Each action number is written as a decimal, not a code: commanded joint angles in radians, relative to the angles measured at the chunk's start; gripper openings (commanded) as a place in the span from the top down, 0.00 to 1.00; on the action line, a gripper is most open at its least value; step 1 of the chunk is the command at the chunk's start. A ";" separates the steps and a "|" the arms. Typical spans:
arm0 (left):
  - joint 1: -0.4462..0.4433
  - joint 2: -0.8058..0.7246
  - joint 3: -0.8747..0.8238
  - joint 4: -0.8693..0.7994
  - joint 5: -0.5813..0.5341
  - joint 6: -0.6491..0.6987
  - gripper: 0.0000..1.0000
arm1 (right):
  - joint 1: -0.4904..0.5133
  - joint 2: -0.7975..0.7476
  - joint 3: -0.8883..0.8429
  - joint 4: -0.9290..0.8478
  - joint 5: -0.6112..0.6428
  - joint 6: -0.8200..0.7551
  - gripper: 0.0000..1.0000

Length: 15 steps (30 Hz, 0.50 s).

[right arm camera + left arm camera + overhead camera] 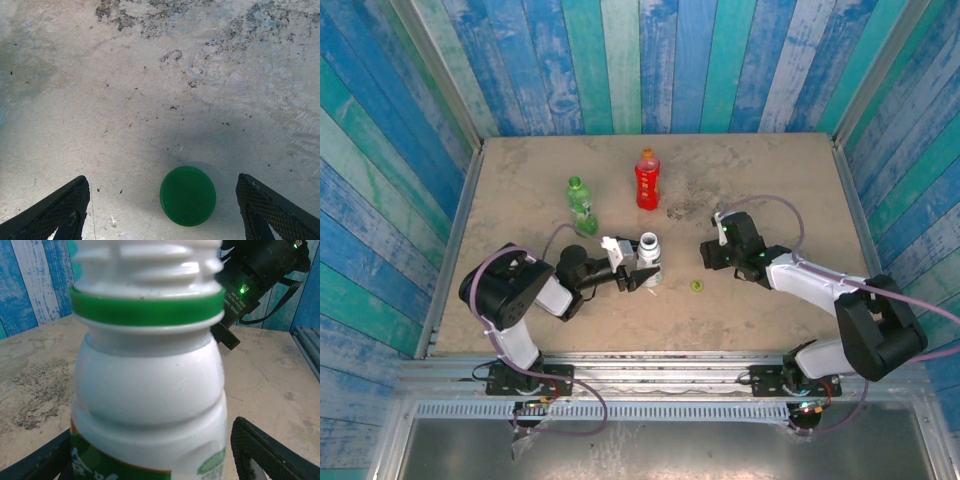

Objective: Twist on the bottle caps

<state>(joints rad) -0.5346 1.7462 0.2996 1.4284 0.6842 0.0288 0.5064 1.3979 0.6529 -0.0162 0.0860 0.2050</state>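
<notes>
**White bottle uncapped between the left jaws; green cap on the table under the right gripper**

Black ribbed fingers (pixel 260 450) of the left gripper (pixel 152 427) stand spread on either side of the white bottle (pixel 150 390). A clear gap shows between the bottle and the finger at the right of the left wrist view. On the other side I cannot tell whether finger and bottle touch. The bottle stands upright on the table, close to the camera. Its screw thread is bare at the top, with a green ring just below and a green-and-red label lower down.

The right gripper (pixel 161 177) hangs over the table (pixel 150 75) with its jaws wide apart and nothing between the pads. A round green cap (pixel 188 196) lies flat on the table between the two fingers, touching neither.

From above, the two grippers face each other across the middle of the table, with the white bottle just left of centre and the cap near it on the right. Farther back stand a clear green bottle (pixel 581 207) and a red bottle (pixel 647 182), both upright, the red one topped with an orange cap (pixel 647 153). The tabletop is pale, stained stone. Blue and teal painted planks (pixel 670 60) wall it in.
</notes>
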 commanded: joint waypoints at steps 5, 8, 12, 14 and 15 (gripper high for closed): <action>0.010 0.046 0.008 0.095 0.029 -0.029 0.28 | 0.003 -0.014 -0.009 -0.009 -0.002 0.005 0.21; 0.010 0.050 0.017 0.087 0.028 -0.027 0.29 | 0.003 -0.014 -0.009 -0.010 -0.002 0.008 0.22; 0.010 0.053 0.026 0.075 0.026 -0.027 0.34 | 0.003 -0.014 -0.009 -0.011 -0.006 0.014 0.22; 0.010 0.054 0.031 0.067 0.024 -0.029 0.36 | 0.003 -0.016 -0.010 -0.011 -0.003 0.015 0.22; 0.010 0.055 0.034 0.064 0.025 -0.029 0.37 | 0.003 -0.018 -0.013 -0.012 -0.002 0.015 0.22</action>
<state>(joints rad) -0.5282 1.7721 0.3161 1.4864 0.6983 0.0010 0.5064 1.3972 0.6529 -0.0158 0.0853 0.2100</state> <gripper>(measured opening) 0.636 0.785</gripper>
